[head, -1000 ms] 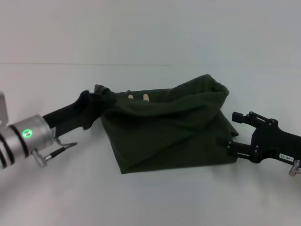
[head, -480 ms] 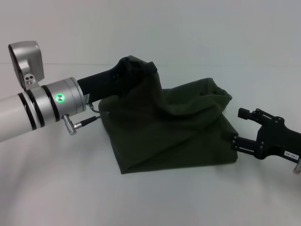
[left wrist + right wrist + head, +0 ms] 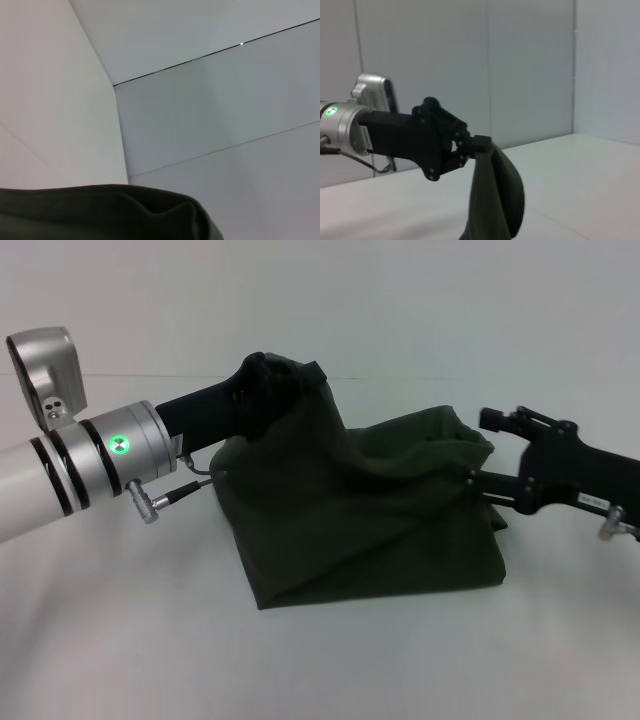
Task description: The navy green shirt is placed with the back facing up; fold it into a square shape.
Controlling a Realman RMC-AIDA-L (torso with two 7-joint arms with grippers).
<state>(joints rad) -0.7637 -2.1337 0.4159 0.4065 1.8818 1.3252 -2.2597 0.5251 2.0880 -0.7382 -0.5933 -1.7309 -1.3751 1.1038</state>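
The large dark olive-green cotton shirt (image 3: 360, 510) lies in a bunched, partly folded heap in the middle of the plain white table (image 3: 120, 640), its lower edge flat on the surface and its upper layers raised in loose folds. The left gripper (image 3: 285, 380), black and mounted on a silver arm with a green light, is above the heap's left rear part with its claw pinching a corner of the cloth. From that pinch the fabric hangs down in a steep drape to the rest of the shirt. The right wrist view shows the same hold from the side: the black fingers (image 3: 470, 145) are pressed together on a narrow fold, and the cloth falls from them as 1 rounded strip. The right gripper (image 3: 480, 455), black, is at the heap's right upper edge, its 2 fingers spread, 1 above the cloth's ridge and 1 against its side.
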